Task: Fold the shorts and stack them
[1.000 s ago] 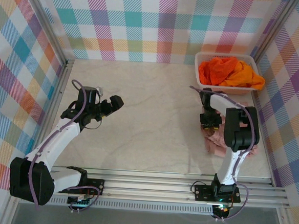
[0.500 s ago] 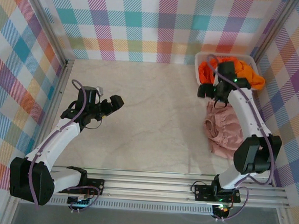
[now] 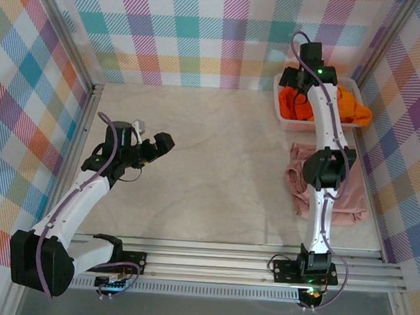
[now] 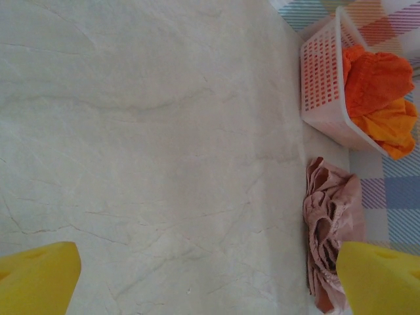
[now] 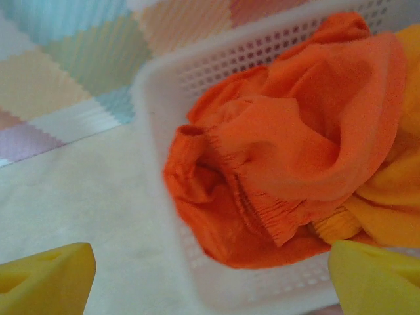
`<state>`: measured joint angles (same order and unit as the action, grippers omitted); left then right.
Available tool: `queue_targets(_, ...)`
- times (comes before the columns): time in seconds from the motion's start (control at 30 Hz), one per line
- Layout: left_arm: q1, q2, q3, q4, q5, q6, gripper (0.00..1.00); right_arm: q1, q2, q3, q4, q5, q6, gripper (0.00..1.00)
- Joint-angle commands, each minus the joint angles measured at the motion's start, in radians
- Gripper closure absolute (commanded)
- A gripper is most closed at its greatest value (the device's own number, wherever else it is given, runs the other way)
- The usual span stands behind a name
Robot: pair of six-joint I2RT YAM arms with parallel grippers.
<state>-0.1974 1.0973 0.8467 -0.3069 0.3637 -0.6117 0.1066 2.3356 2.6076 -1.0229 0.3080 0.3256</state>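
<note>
Holds nothing in the right gripper (image 3: 290, 80), with yellow fingers spread wide above the left end of the white plastic mesh basket (image 5: 157, 131). Has the bright orange cloth shorts (image 5: 295, 131) bunched inside that basket, touching the lighter yellow-orange cloth shorts (image 5: 387, 203). Shows the dusty pink cloth shorts (image 3: 347, 203) crumpled on the cream marbled tabletop (image 3: 209, 165), just in front of the basket. Holds the left gripper (image 3: 164, 143) equally wide open and empty, well apart from all three

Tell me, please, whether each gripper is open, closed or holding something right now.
Left gripper: open, holding nothing.
Right gripper: open, holding nothing, facing the orange shorts in the basket.
</note>
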Motion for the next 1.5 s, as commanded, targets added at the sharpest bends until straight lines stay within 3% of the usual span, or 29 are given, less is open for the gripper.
queue_targets(0.0, 0.006, -0.02, -0.025, 0.011, 0.035, 0.019, 0.0, -0.042, 0.027, 0.03, -0.061, 0.055, 0.025, 0.08)
queue_targets(0.17, 0.004, -0.016, -0.032, 0.004, 0.046, 0.02, 0.0, -0.07, 0.07, -0.034, 0.085, 0.078, 0.002, 0.09)
queue_targets(0.37, 0.004, -0.013, -0.036, -0.011, 0.034, 0.027, 0.0, -0.087, 0.177, 0.025, 0.189, 0.119, -0.075, 0.29)
queue_targets(0.47, 0.004, -0.008, -0.041, -0.008, 0.031, 0.026, 0.0, -0.1, 0.205, 0.042, 0.211, 0.113, -0.082, 0.45)
queue_targets(0.6, 0.003, 0.01, -0.051, 0.005, 0.029, 0.018, 0.0, -0.105, 0.194, 0.042, 0.245, 0.054, -0.086, 0.76)
queue_targets(0.77, -0.005, 0.019, -0.062, 0.021, 0.026, 0.001, 0.0, -0.09, 0.101, 0.017, 0.293, -0.023, -0.08, 0.99)
queue_targets(1.2, -0.019, 0.0, -0.041, 0.017, 0.01, -0.002, 0.0, 0.011, -0.229, -0.065, 0.453, -0.135, -0.053, 1.0)
queue_targets(1.47, -0.031, -0.027, -0.043, 0.017, -0.016, -0.012, 0.0, 0.088, -0.367, -0.063, 0.574, -0.416, 0.052, 1.0)
